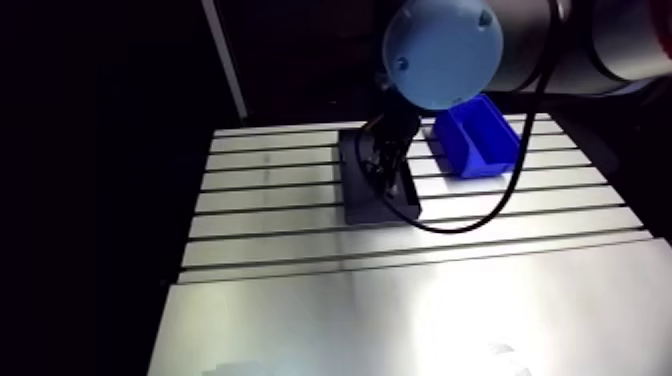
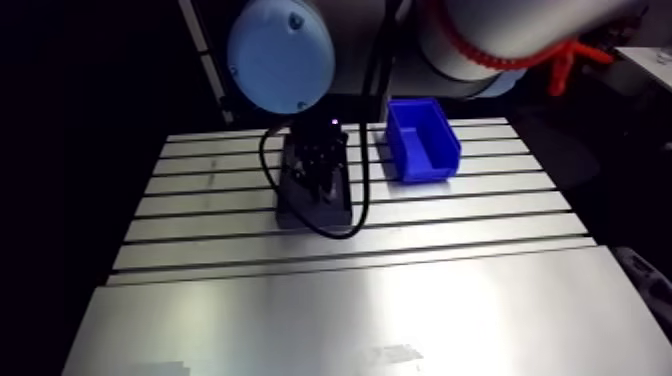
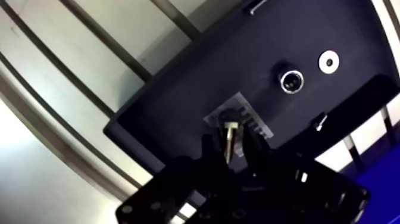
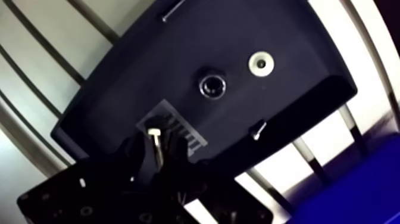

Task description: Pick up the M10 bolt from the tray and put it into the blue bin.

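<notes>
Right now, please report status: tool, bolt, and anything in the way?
Tool open around M10 bolt, over black tray. Blue bin beside tray. Nothing seen between them.

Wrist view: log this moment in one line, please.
claw: open around silver steel M10 bolt | position: over black rectangular tray | blue plastic bin: beside tray, bolt not in it

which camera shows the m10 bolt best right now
The wrist view. There the bolt shows close and bright at the gripper, with the dark tray behind it. In the arm view the gripper stands over the tray and the bolt is too small and dark to make out.
</notes>
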{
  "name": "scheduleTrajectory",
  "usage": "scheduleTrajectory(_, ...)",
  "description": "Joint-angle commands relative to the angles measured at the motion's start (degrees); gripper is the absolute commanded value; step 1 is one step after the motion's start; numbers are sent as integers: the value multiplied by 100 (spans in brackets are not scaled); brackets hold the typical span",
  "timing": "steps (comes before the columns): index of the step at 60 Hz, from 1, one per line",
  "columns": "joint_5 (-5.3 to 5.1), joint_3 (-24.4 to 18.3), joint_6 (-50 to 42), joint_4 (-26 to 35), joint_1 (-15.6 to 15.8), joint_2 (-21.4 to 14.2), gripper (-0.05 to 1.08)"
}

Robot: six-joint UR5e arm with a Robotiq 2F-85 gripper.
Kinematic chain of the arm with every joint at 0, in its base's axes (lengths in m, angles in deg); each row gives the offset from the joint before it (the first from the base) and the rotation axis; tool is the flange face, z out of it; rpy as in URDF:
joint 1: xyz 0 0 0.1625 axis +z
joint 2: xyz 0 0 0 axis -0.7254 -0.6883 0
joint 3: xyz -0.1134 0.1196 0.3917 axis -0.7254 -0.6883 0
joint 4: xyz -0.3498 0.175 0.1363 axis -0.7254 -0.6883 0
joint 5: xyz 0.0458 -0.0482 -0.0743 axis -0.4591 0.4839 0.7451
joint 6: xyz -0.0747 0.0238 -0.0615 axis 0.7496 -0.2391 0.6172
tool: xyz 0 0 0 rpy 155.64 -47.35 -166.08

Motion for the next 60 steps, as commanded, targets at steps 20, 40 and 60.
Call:
scheduleTrajectory(20, 44, -4, 9, -12, 0, 14, 71)
scheduleTrajectory(40, 44, 22, 9, -12, 17, 5, 79)
scheduleTrajectory(60, 10, -53, 138, 47, 0, -81, 91)
